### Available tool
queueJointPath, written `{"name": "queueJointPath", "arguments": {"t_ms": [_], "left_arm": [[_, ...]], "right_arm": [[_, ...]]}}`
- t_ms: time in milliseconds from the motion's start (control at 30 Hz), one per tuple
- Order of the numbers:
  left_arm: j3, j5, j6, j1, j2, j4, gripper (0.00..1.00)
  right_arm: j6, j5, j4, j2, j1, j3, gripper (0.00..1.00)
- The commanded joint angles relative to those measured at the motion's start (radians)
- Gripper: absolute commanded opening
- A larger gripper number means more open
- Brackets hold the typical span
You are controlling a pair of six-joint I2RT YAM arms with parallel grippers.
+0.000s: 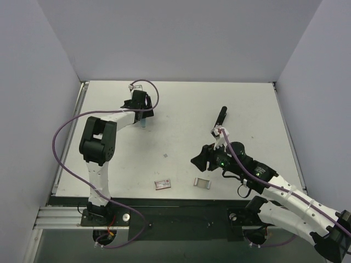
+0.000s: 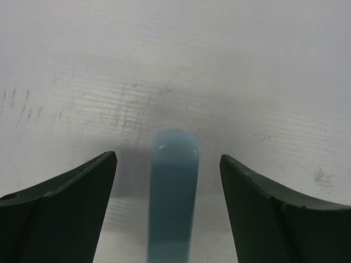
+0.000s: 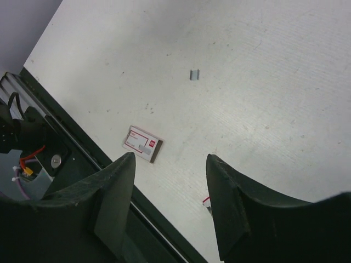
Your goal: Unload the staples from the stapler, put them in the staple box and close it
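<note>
A pale blue rounded bar [image 2: 173, 192], which looks like the stapler body, lies on the table between the fingers of my left gripper [image 2: 167, 164]. The jaws are open and stand apart from it on both sides. From the top view it shows just below the left gripper [image 1: 141, 112] as a blue stub [image 1: 143, 124]. A tiny silvery-grey strip of staples [image 3: 193, 74] lies loose on the table, also seen from above [image 1: 166, 156]. My right gripper [image 3: 170, 181] is open and empty, hovering above the table's front part [image 1: 198, 160].
A small red-and-white box [image 1: 162, 184] [image 3: 142, 144] lies near the front edge. A second small grey box part [image 1: 202, 183] lies right of it, mostly hidden behind my right finger. A black elongated object [image 1: 221, 116] lies mid-right. The table's dark front rail [image 1: 175, 205] is close.
</note>
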Motion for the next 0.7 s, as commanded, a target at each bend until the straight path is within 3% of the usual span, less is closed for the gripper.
{"name": "queueJointPath", "arguments": {"t_ms": [0,333,433,667], "left_arm": [[-0.021,0.011,0.01,0.004,-0.13,-0.019,0.87],[-0.112,0.122,-0.103,-0.055,-0.356,-0.071,0.89],[-0.223,0.192,-0.149,-0.113,-0.446,0.009,0.89],[-0.478,0.136,-0.149,-0.298,-0.709,0.132,0.89]], "right_arm": [[0.002,0.097,-0.047,0.023,-0.027,0.1,0.52],[0.07,0.251,-0.153,0.149,-0.214,0.211,0.61],[0.076,0.258,-0.154,0.207,-0.264,0.251,0.62],[0.09,0.326,-0.171,0.387,-0.405,0.321,0.67]]}}
